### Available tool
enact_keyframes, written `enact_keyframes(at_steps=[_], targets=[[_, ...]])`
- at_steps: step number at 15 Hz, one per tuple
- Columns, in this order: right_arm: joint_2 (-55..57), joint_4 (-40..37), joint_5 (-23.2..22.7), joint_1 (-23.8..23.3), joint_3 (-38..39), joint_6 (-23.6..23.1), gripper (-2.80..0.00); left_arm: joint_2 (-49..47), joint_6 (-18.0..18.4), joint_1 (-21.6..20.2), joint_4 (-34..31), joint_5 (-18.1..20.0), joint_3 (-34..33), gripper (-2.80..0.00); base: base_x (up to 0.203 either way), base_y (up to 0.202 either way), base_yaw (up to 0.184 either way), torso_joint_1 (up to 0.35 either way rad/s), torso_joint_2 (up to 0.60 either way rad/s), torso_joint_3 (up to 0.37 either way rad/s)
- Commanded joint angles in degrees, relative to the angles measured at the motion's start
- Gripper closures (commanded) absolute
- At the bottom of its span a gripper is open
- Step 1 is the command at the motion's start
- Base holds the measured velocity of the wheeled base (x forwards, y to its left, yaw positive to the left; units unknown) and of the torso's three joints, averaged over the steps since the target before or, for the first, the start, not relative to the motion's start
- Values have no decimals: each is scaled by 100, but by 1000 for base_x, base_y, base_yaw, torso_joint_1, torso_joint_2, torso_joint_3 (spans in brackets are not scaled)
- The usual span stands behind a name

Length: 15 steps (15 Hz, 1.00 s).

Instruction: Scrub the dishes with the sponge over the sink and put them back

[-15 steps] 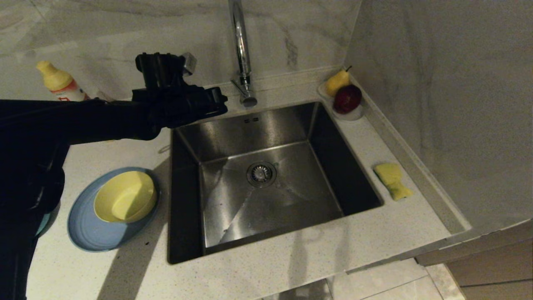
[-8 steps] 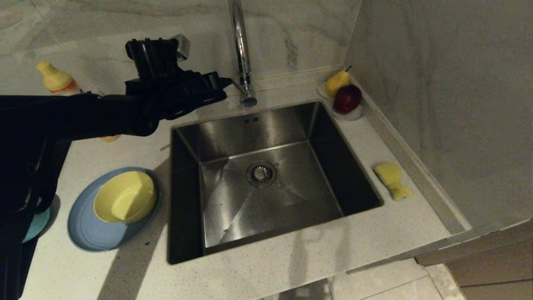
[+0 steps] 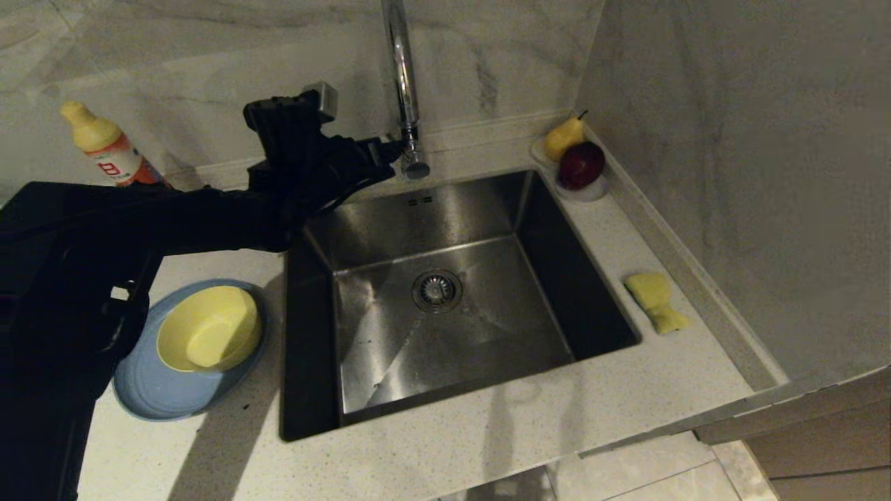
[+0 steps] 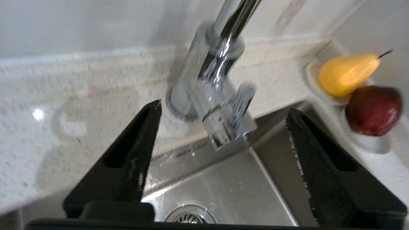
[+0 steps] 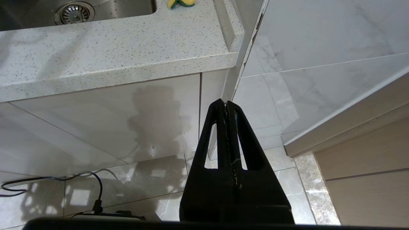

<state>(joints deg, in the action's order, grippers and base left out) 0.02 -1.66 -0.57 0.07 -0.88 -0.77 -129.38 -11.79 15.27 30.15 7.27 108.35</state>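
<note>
Left gripper point(image 4: 223, 115), jaws spread wide and empty, flanks the tap point(image 3: 407, 149) base at the sink's point(image 3: 592, 292) twelve o'clock. Sponge point(image 3: 656, 300) lies untouched at three o'clock, yellow bowl point(image 3: 209, 328) on blue plate point(image 3: 150, 390) at nine; right gripper point(image 5: 227, 110) clenched; scrubbing not begun

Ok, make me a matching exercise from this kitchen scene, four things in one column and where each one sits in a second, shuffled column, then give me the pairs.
Things:
1. sponge
2. pale-yellow bowl
3. pear
4. left gripper

Places:
A. on the slate-blue plate
B. by the base of the tap
C. on the counter to the right of the sink
D. on the small white dish in the back corner

Pairs: 1-C, 2-A, 3-D, 4-B
</note>
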Motion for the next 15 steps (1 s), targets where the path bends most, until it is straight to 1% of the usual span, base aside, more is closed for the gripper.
enact_keyframes(at_steps=[1,8,10,12,15], targets=[[-11,2,-4,1,0,-2,0,-234,-1,45,263,-198,6,-280,0,0,0,0,0,0],[-11,-1,-4,1,0,-2,0,-406,27,37,351,-303,19,-280,0,0,0,0,0,0],[-11,-1,-4,1,0,-2,0,-467,93,18,372,-414,19,-280,0,0,0,0,0,0],[-11,-1,-4,1,0,-2,0,-553,438,-6,515,-516,19,-280,0,0,0,0,0,0],[-11,-1,-4,1,0,-2,0,-556,458,-148,518,-508,19,-280,0,0,0,0,0,0]])
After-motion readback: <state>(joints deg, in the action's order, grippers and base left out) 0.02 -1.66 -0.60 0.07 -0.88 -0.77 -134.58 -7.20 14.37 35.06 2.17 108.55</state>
